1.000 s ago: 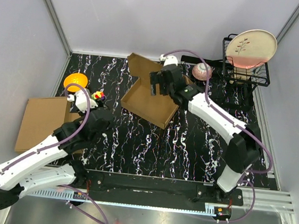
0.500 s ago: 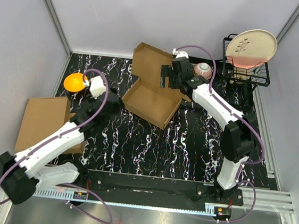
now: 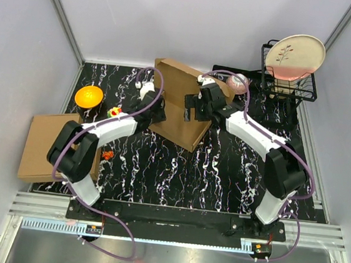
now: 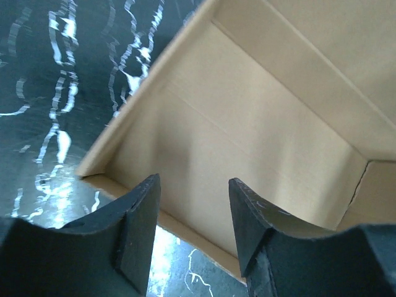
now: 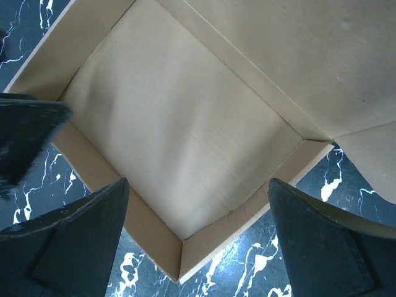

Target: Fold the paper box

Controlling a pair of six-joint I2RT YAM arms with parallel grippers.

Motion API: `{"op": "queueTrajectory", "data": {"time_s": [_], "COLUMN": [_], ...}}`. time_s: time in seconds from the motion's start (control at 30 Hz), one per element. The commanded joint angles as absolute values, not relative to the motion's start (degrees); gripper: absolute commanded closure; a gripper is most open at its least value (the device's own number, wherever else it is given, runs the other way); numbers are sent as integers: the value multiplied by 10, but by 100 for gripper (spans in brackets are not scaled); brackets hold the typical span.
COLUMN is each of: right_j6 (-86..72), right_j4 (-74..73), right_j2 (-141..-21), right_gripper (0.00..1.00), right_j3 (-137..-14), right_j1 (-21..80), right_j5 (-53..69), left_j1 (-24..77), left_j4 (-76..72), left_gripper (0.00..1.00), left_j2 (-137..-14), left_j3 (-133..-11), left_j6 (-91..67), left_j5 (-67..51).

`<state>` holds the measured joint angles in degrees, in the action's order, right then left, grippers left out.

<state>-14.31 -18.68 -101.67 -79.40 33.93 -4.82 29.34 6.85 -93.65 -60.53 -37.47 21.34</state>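
Nearly folded: box (image 3: 178, 120) lid not yet shut

Stack (image 3: 47, 146) sits at the tabletop's (image 3: 221, 174) left edge. Left gripper (image 3: 147, 94), fingers apart and empty, hovers at the box's left wall, mid-rear. Walls stand; lid upright. Right gripper (image 3: 193, 102) gapes above its floor. Rack (image 3: 287, 87) crowds the rear right corner; room lies nearward.

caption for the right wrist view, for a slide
Open right end effector above the inside of a shallow brown corrugated cardboard box on a black marbled table.
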Motion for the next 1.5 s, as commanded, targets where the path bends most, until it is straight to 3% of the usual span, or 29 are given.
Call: {"op": "queueTrajectory", "data": {"time_s": [0.0,0.37,0.8,1.0,1.13,1.47], "right_j6": [-152,-156,-145,-156,-156,-171], "right_j4": [-170,-181,-202,-195,-188,-199], "right_j2": [-966,-912,-835,-832,-844,-867], "right_gripper": [0,0,0,0,0,0], "right_j3": [-788,-756,-697,-689,-700,-766], "right_j1": [340,339,339,338,339,340], "right_j5": [-43,-54,-97,-78,-62,-33], "left_j1": [297,350,464,467,465,463], "left_j4": [-14,-16,23,47,59,83], "left_gripper": [50,61,62,61,55,57], "left_j2": [-967,-995,-940,-869,-820,-898], "left_j3": [-638,-578,-555,-512,-480,-502], "left_j6": [-353,-381,-427,-405,-371,-326], "left_j5": [139,120,124,141,174,132]}}
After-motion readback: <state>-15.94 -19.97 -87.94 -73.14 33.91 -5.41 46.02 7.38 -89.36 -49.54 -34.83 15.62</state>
